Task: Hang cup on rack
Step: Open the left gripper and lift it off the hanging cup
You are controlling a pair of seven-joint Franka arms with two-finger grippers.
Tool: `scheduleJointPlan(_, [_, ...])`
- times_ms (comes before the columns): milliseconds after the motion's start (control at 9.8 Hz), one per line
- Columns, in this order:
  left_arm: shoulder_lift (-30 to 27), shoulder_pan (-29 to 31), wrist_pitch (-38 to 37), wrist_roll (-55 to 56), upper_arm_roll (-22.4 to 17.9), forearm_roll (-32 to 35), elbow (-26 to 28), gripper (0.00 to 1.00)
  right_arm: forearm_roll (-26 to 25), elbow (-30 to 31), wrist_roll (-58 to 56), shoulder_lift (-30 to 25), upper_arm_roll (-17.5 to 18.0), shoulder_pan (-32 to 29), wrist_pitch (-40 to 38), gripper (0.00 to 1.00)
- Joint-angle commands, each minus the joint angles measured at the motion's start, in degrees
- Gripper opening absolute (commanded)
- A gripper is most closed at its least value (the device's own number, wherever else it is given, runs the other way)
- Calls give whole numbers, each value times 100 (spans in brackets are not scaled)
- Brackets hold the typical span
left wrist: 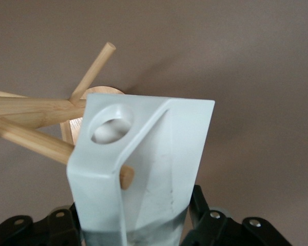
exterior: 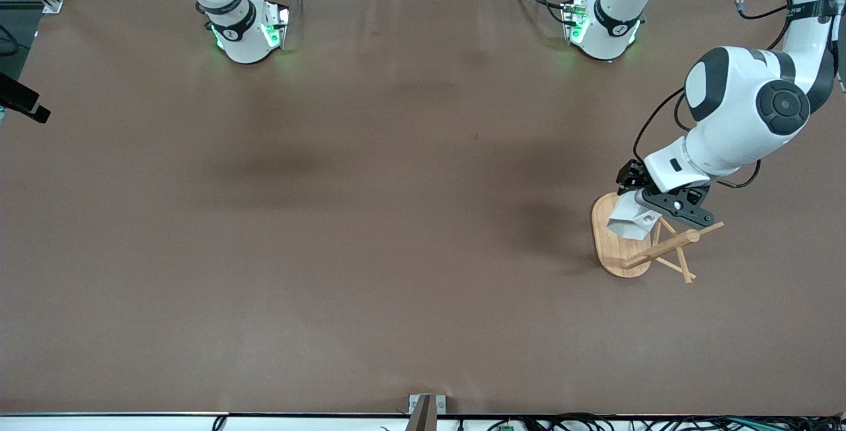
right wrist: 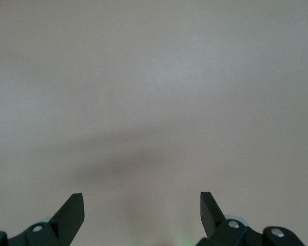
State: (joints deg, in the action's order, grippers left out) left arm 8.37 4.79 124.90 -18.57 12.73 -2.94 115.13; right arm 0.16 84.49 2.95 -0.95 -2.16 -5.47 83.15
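Brown matte covering spreads over the whole table (exterior: 330,252), and the task's things sit at the left arm's end of it. At that end the cup (exterior: 632,221) is up off the table, held over the rack (exterior: 644,246) in the closed left gripper (exterior: 651,209). In the left wrist view the cup (left wrist: 143,169) stretches lengthwise away from the gripper's fingers (left wrist: 203,218), its flat handle edge facing the camera and the round hole in the handle at the end away from the gripper. One peg (left wrist: 46,143) of the rack (left wrist: 36,115) runs up to the handle's edge and a rounded peg end shows just past that edge, below the hole; whether the peg passes through the handle cannot be told. The cup's rim and opening are hidden in both views, and its gripped end is cut off at the picture's edge. In the front view the rack's oval base (exterior: 611,252) lies flat on the table, partly covered by the cup and the gripper, and the thick post is plain to see among the thinner pegs. The right arm waits at its own end of the table; its right gripper (right wrist: 142,215) hangs over bare table with its fingers spread apart, and only their tips show in the right wrist view.
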Motion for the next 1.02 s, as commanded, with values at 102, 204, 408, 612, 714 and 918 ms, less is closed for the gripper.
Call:
scheduleJointPlan(102, [305,145,78,-147,1,-84,-157,95,-51,-99,-84,42,5,-24,-44,100])
scheduleJointPlan(204, [306,223,78,-147,1,-58,-192,100,-42,-99,-84,42,5,-24,-53,100])
scheduleJointPlan(408, [262,233,8,-121,1,-58,-358,100,-42,-99,-84,42,5,-24,-53,100])
scheduleJointPlan(612, [-26,146,-464,80,10,-84,-508,100,-42,-99,-84,42,5,-24,-53,100])
scheduleJointPlan(714, [-246,-20,-876,795,1,-32,-587,100,-42,-99,-84,42,5,-24,-53,100])
scheduleJointPlan(918, [-554,-319,-1842,1722,-60,30,-1077,100,-42,-99,-84,42,5,-24,-53,100])
